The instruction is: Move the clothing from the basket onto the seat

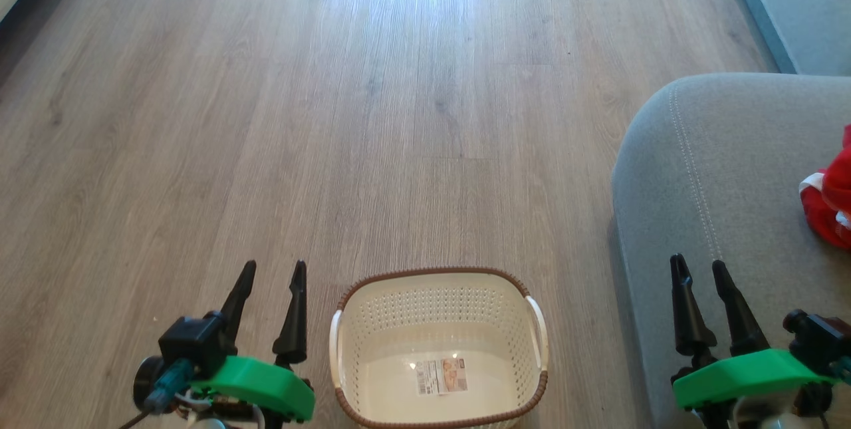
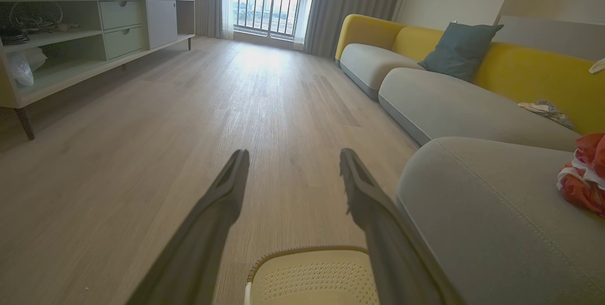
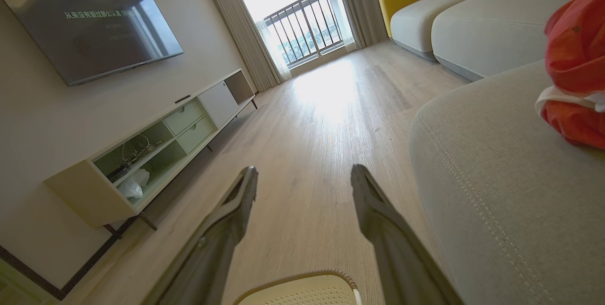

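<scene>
The basket (image 1: 432,309) stands on the floor (image 1: 399,116) just beside the seat's (image 1: 698,183) rounded corner, with a label (image 1: 441,376) on its bottom. The clothing (image 1: 831,203) lies bunched on the seat, ahead and to the right of the right gripper (image 1: 698,263), apart from it. The left gripper (image 1: 274,267) is left of the basket. Both grippers' fingers are spread and hold nothing.

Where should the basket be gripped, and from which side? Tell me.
Probably the white handle on its right side, from above: the basket stands upright on the floor, and that handle bows clear of the brown rim, leaving room for jaws.
</scene>
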Robot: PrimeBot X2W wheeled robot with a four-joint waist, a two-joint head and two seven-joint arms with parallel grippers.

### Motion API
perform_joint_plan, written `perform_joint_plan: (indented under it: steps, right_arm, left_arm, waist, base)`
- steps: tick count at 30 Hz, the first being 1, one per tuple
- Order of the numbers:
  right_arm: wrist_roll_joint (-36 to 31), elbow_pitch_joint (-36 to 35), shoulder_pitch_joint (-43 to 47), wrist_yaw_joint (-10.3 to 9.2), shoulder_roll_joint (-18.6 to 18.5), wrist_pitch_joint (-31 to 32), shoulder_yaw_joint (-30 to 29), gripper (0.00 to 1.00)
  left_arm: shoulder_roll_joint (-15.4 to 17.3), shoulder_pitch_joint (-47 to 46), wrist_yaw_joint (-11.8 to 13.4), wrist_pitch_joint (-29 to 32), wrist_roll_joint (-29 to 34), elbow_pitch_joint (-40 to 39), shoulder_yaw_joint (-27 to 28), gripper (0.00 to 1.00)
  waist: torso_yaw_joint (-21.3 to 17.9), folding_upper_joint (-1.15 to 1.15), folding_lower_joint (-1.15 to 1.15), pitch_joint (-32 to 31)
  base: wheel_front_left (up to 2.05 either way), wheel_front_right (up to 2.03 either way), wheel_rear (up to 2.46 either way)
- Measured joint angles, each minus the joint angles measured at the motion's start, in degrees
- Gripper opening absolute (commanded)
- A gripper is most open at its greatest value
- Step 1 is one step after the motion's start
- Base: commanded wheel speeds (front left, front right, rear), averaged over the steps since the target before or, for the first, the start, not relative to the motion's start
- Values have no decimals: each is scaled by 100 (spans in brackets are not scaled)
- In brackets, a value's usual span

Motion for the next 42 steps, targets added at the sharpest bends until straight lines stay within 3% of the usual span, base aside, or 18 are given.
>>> perform_joint_plan:
  steps: [10, 11, 19, 42]
  right_arm:
    - [9, 35, 0, 0, 0, 0, 2, 100]
    - [9, 42, -1, 0, 0, 1, 3, 0]
    - [66, 641, 276, 0, 26, 55, 75, 0]
    - [1145, 636, 196, 0, 123, 416, -87, 0]
  left_arm:
    - [0, 1, -52, 0, -52, 8, 2, 100]
    - [0, 1, -86, 0, -70, 8, 3, 0]
    - [0, 421, -94, 46, -185, 609, -18, 0]
    - [9, 293, -207, 412, -1578, 623, 203, 0]
  waist:
    - [0, 0, 0, -17]
    - [-5, 0, 0, -18]
    - [-18, 0, 0, -9]
    - [-114, 0, 0, 73]
  base:
    - [0, 0, 0]
    - [0, 0, 0]
    - [0, 0, 0]
    - [0, 0, 0]
